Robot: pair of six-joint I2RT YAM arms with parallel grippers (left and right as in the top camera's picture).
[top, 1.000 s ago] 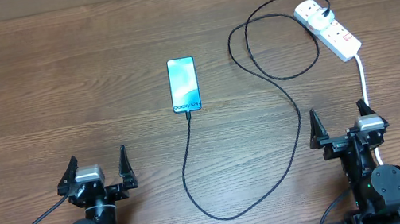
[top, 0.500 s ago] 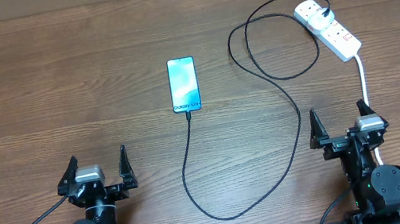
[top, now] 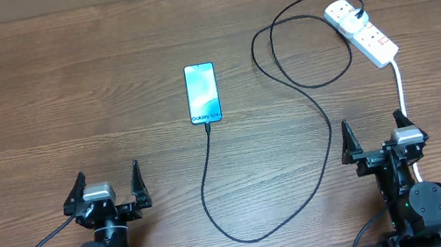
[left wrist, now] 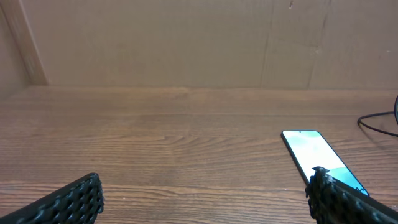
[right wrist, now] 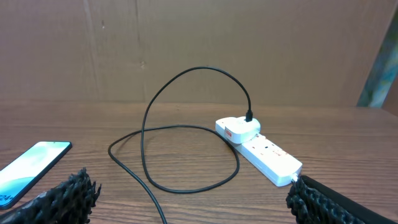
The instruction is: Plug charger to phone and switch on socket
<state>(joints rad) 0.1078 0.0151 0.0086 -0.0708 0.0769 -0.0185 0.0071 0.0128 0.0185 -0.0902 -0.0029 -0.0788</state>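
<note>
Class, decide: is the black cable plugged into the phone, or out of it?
In, it seems: overhead, the cable runs straight into the phone's lower edge with no gap; how deep, cannot tell.

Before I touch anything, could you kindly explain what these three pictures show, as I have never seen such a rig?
Two robot arms sit at a brown wooden table. One picture looks down from above; the other two come from cameras on each wrist, with black fingers at the lower corners. The left gripper and right gripper are both open and hold nothing. On the table lie a slim turquoise-screened phone, a thin black charger cable reaching its near end, and a white power strip with a thick white cord.
</note>
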